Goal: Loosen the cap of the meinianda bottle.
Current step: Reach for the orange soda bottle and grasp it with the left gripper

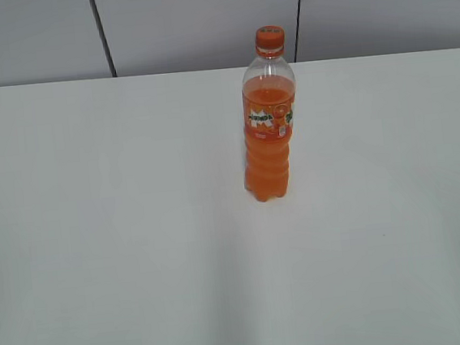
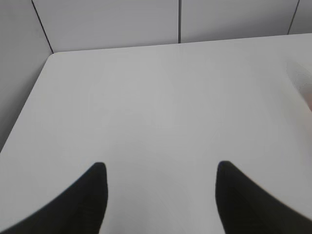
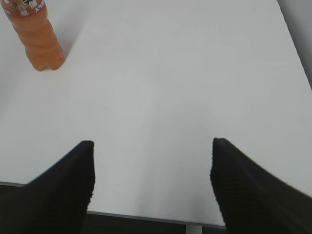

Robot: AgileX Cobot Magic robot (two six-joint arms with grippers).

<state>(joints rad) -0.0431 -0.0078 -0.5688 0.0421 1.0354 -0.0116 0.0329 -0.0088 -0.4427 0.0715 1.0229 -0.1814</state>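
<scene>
The meinianda bottle [image 1: 268, 128] stands upright on the white table [image 1: 97, 234], right of centre and toward the back. It is clear plastic with orange liquid and an orange-green-white label. The small orange cap [image 1: 269, 37] sits on its top. The bottle's ribbed lower body shows at the top left of the right wrist view [image 3: 39, 41]; the cap is out of that view. My left gripper [image 2: 161, 168] is open and empty over bare table. My right gripper [image 3: 152, 146] is open and empty near the table's front edge. Neither gripper shows in the exterior view.
Grey wall panels [image 1: 199, 20] run behind the table's back edge. The table's left rear corner [image 2: 53, 53] shows in the left wrist view. The front edge [image 3: 146, 217] shows in the right wrist view.
</scene>
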